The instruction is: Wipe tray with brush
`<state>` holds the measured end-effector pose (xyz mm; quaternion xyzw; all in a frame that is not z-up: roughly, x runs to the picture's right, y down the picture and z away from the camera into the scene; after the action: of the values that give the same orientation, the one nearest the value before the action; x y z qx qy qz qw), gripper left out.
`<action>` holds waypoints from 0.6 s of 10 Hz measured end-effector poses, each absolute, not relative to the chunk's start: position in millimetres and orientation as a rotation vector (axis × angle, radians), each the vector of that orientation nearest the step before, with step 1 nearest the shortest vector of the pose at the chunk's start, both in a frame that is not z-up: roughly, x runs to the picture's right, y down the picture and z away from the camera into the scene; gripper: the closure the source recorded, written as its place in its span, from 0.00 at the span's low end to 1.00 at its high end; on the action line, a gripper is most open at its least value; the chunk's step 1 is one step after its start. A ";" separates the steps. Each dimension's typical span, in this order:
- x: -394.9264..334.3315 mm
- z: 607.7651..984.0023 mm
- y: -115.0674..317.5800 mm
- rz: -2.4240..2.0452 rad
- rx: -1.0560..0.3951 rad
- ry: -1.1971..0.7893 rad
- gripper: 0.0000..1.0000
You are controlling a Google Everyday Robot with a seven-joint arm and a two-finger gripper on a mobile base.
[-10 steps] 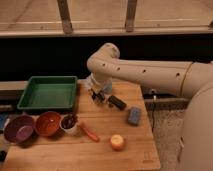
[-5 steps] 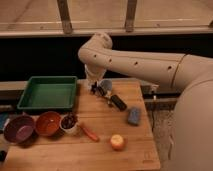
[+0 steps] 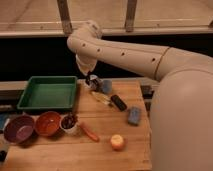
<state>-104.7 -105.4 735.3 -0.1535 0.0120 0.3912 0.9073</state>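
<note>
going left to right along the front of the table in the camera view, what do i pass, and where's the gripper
purple bowl → orange bowl → small cup → carrot-like stick → pale round fruit → blue-grey sponge. The gripper is shut, farther back, just right of the green tray.

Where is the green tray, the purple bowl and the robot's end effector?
green tray (image 3: 35,104): camera view, on its near rim.
purple bowl (image 3: 19,129): camera view, inside the bowl.
end effector (image 3: 91,81): camera view, at its tip by the table's back edge, right of the tray.
</note>
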 end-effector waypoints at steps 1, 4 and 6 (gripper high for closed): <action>-115.3 736.0 -112.2 0.791 -0.315 0.014 1.00; -163.5 739.1 -138.3 0.718 -0.314 -0.044 1.00; -201.7 739.7 -150.7 0.667 -0.326 -0.103 1.00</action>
<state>-201.7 -150.7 739.7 -0.1592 -0.0503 0.3258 0.9306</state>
